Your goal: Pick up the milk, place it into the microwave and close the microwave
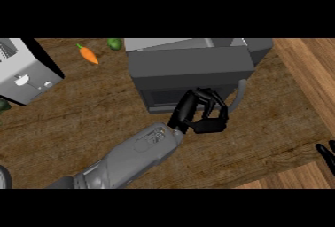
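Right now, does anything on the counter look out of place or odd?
Nothing is spilled or damaged. The carrot lies loose on the counter beside a green vegetable. No milk shows. The left hand is at the microwave door, which looks partly open.

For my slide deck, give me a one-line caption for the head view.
Left hand at the partly open microwave door; carrot lies on the wooden counter behind.
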`<state>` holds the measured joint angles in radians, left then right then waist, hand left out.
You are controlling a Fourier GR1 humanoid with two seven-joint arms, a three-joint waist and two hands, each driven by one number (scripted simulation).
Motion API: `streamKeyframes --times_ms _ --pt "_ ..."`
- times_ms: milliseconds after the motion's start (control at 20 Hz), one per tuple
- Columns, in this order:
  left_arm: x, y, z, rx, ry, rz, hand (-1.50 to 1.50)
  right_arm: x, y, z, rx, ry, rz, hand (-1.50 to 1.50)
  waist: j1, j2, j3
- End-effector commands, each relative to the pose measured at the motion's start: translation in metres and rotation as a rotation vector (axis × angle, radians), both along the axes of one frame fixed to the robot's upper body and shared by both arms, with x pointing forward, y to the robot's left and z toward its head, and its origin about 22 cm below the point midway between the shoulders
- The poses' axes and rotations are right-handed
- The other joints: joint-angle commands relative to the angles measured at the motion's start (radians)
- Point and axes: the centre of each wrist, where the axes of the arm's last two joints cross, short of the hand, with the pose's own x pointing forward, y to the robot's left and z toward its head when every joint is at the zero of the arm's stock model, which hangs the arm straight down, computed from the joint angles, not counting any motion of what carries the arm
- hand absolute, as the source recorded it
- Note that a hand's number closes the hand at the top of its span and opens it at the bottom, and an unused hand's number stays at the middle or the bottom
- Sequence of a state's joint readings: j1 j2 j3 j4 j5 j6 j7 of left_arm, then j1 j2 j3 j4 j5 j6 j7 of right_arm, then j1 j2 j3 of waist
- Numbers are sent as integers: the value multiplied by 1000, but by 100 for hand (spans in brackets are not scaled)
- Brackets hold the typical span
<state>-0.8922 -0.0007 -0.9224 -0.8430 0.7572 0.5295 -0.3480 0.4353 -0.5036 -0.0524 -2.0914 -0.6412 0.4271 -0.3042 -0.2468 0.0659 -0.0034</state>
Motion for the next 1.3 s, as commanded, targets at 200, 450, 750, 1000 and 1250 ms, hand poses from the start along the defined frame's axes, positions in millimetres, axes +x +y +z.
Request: streamKeyframes --times_ms 200,450,750,1000,1250 --pt "32 10 16 -76 36 146 150 3 1 7 17 -23 19 -150 -13 8 1" --pt "36 9 19 -91 -25 177 150 4 3 10 17 -18 77 -150 -23 13 1" --pt "39 13 14 -93 -29 200 150 4 4 18 5 -26 122 -150 -36 17 -1" --pt "44 14 15 -90 -44 211 150 7 7 24 10 -47 157 -150 -35 22 1" --pt "44 14 15 -103 -59 223 150 7 7 28 -7 -38 180 -150 -47 28 0"
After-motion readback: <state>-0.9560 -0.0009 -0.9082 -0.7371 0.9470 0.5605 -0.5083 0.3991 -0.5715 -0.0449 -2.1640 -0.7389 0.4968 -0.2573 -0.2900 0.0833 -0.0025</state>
